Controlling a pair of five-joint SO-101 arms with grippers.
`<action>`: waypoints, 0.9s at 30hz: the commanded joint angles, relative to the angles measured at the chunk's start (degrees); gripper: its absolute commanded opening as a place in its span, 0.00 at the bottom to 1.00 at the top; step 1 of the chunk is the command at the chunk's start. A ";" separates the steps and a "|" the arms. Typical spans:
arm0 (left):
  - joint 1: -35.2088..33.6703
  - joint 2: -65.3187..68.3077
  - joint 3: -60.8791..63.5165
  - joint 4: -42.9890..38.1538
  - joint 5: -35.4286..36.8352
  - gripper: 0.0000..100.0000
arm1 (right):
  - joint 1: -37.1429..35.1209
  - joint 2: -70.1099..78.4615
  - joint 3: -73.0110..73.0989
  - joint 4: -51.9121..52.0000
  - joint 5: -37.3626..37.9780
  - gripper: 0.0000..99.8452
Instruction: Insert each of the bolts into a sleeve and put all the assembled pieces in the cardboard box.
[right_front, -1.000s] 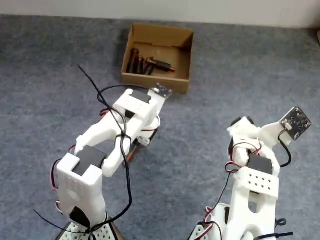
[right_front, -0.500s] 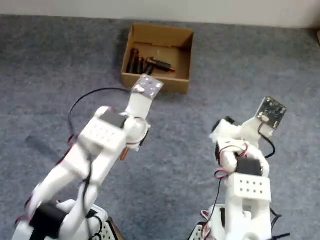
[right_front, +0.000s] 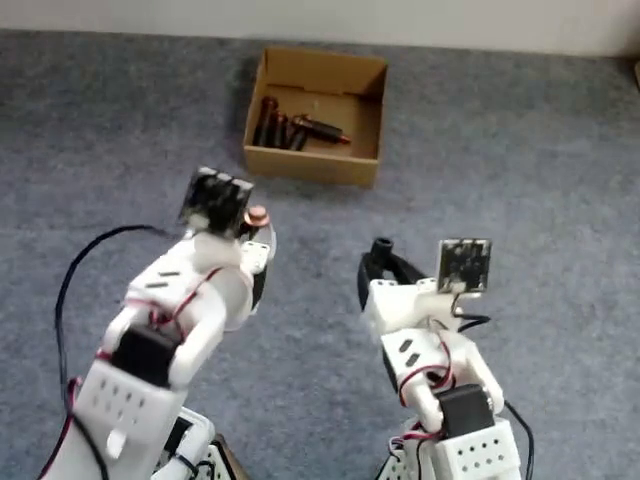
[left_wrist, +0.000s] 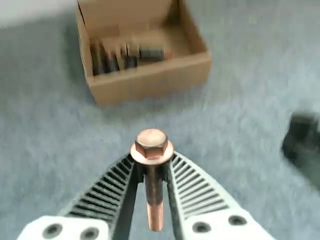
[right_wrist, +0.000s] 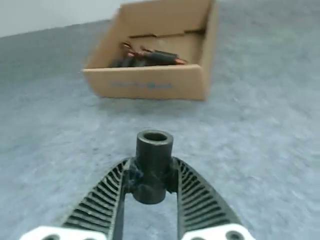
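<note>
Left gripper (left_wrist: 152, 161): clenching on the bolt, pinching the shank just below the hex head.
Bolt (left_wrist: 152, 144): sitting inside the left gripper, head out at its tip, threaded end pointing back toward the wrist; probably handling as stiff, smooth, dense metal, prone to pivoting under a light pinch, so best gripping on the shank.
Cardboard box (right_wrist: 150, 85): lying ahead of both grippers, well apart, holding assembled pieces (right_wrist: 155, 56).
Right gripper (right_wrist: 154, 175): grasping the sleeve around its lower half.
Sleeve (right_wrist: 154, 147): standing at the right gripper's tip, open bore facing outward; likely rigid and slick, so squeezing on the round wall, keeping the mouth clear.
</note>
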 joint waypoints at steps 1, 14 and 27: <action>-0.04 -10.42 2.86 -5.89 0.62 0.01 | -4.62 -4.26 1.27 0.13 3.08 0.00; 6.02 -39.96 23.78 -19.60 0.53 0.01 | -19.30 -11.12 9.45 -3.12 12.84 0.00; 13.23 -38.81 24.13 -19.52 0.62 0.01 | -20.97 -11.21 18.07 -21.14 20.22 0.00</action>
